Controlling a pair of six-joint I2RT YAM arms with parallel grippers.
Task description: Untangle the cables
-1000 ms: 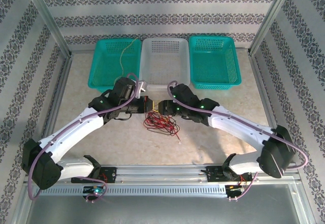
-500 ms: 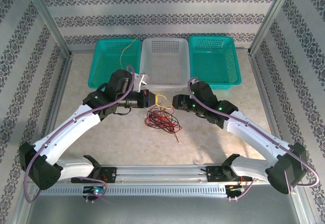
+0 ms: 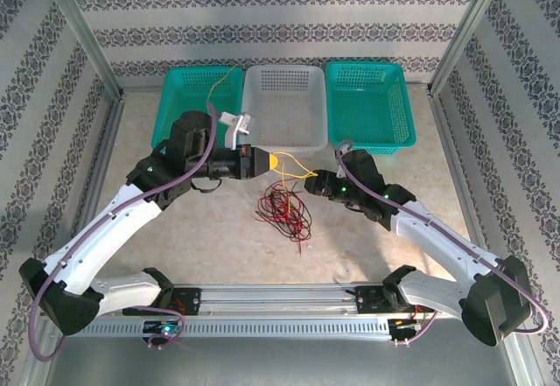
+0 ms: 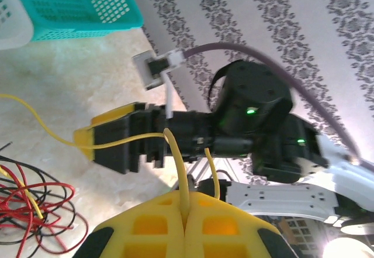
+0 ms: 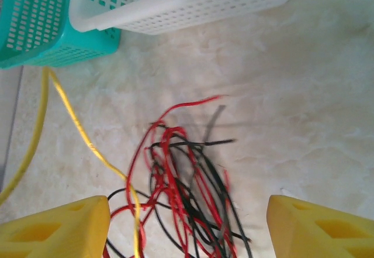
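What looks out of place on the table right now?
Nothing spilled or broken. The red and black cables lie in a knotted heap near the white basket. A yellow cable runs from the shut left end effector down into that heap, apparently caught in it. The right end effector is open, holding nothing.

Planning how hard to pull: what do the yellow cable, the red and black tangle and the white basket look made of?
Yellow cable: thin wire in smooth, probably plastic insulation; it bends in soft curves. Red and black tangle: likely the same, lying in loose loops. White basket: moulded plastic, matte, perforated walls.
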